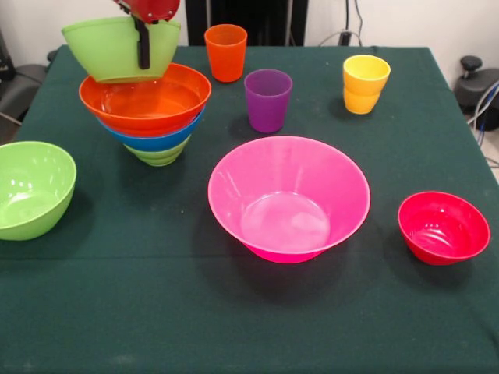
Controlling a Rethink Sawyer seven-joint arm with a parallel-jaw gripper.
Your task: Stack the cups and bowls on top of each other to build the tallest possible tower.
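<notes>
Sitting on a dark green tablecloth (pixel 156 312) is everything; going big to small. Large pink bowl (pixel 289 199) is resting upright near the table's middle, well apart from the rest. Stack of nested bowls (pixel 148 117) is standing at upper left: orange bowl (pixel 145 100) is sitting on top, blue bowl (pixel 154 140) is showing under it, lime green bowl (pixel 159 154) is peeking out at the bottom.

Another lime green bowl (pixel 117 48) is hanging tilted just above the orange one's far rim, its low edge seeming to touch or nearly touch that rim; cannot tell which. Third lime green bowl (pixel 31 188) is sitting upright at the left edge, partly cut by the frame. Small red bowl (pixel 443 227) is sitting at right, near the table's edge, well apart from the pink one.

Cups are lining the far side: purple cup (pixel 267 100) is standing upright just behind the pink bowl, orange cup (pixel 226 52) is standing behind and left of it, close to the stack. Yellow cup (pixel 365 83) is standing to the right, looking like two nested tumblers.

Gripper (pixel 145 35) is coming down from the top edge, red body mostly cut off. One black finger (pixel 144 47) is lying against the near wall of the tilted green bowl, so the claw is pinching that bowl's rim; the other finger is hiding inside the bowl. Nothing is standing between the held bowl and the stack below.
</notes>
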